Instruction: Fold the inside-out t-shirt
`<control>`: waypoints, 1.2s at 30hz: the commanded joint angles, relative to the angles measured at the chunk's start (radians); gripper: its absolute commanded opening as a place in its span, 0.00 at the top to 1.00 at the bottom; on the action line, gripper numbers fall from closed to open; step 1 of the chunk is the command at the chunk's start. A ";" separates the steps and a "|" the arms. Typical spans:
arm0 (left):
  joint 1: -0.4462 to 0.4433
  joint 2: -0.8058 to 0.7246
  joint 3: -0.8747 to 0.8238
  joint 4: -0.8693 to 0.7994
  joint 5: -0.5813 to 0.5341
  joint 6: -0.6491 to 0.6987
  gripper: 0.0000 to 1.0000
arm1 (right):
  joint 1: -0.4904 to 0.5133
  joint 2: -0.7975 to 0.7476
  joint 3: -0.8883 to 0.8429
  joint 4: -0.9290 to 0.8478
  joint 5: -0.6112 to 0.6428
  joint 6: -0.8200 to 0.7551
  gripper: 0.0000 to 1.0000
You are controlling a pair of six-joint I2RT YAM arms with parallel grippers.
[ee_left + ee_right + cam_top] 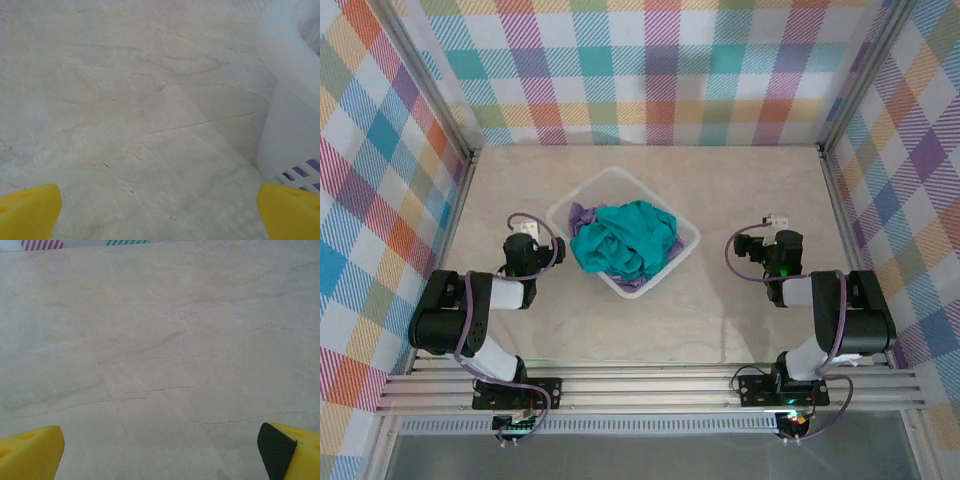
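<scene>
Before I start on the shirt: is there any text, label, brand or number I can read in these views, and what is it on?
None readable. The teal t-shirt shows no tag or print as it lies bunched in the white basket. The basket, the table and the plaid walls carry no lettering.

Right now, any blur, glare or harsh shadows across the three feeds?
Top external: sharp and evenly lit; the t-shirt is crisp in the basket, with soft arm shadows on the table. Left wrist: hazy, low contrast; the basket wall is washed out at right, and the left gripper's fingertips are blurred. Right wrist: table veins legible, no glare, the right gripper's fingertips out of focus.
</scene>
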 commanded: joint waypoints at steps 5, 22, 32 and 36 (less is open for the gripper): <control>-0.007 -0.007 0.011 0.045 -0.009 -0.003 0.00 | -0.001 -0.007 0.020 0.029 -0.016 0.006 0.00; -0.001 -0.006 0.012 0.041 0.003 -0.006 0.00 | 0.000 -0.007 0.021 0.029 -0.015 0.006 0.00; -0.001 -0.015 0.008 0.048 -0.003 -0.007 0.00 | -0.001 -0.033 0.017 0.016 0.020 0.021 0.00; 0.001 -0.157 0.086 -0.221 -0.110 -0.070 0.00 | -0.001 -0.206 0.037 -0.168 0.102 0.053 0.00</control>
